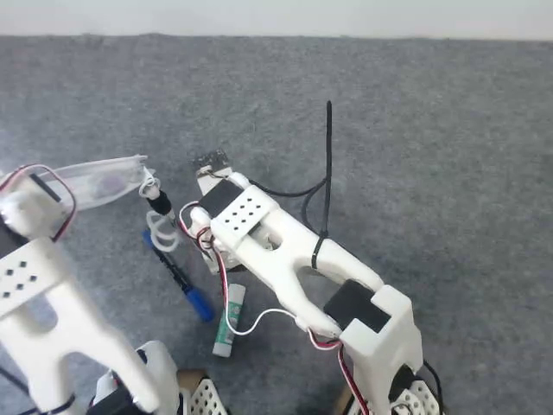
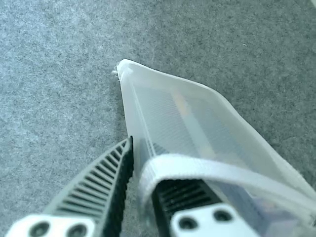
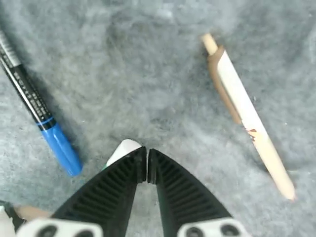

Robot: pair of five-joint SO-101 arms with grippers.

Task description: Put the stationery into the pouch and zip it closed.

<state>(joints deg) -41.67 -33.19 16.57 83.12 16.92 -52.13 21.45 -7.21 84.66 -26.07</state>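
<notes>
My left gripper (image 2: 140, 153) is shut on one edge of the translucent pouch (image 2: 197, 128), holding it tilted off the carpet. From above, the pouch (image 1: 99, 181) juts from that gripper (image 1: 39, 194) toward the middle, its zip pull and white rings (image 1: 158, 216) hanging at the far end. A faint shape lies inside it. My right gripper (image 3: 147, 150) is shut on nothing, low over the carpet. Its tips are just above the white end of a glue stick (image 3: 123, 148). A blue-capped marker (image 3: 47, 126) lies to one side and a beige-and-white pen (image 3: 247, 113) to the other.
From above, the marker (image 1: 177, 277) and the green-and-white glue stick (image 1: 229, 320) lie between the two arms. The right arm (image 1: 285, 251) reaches past them, with a black cable (image 1: 328, 164) rising behind it. Grey carpet (image 1: 415, 130) stretches to the back and right.
</notes>
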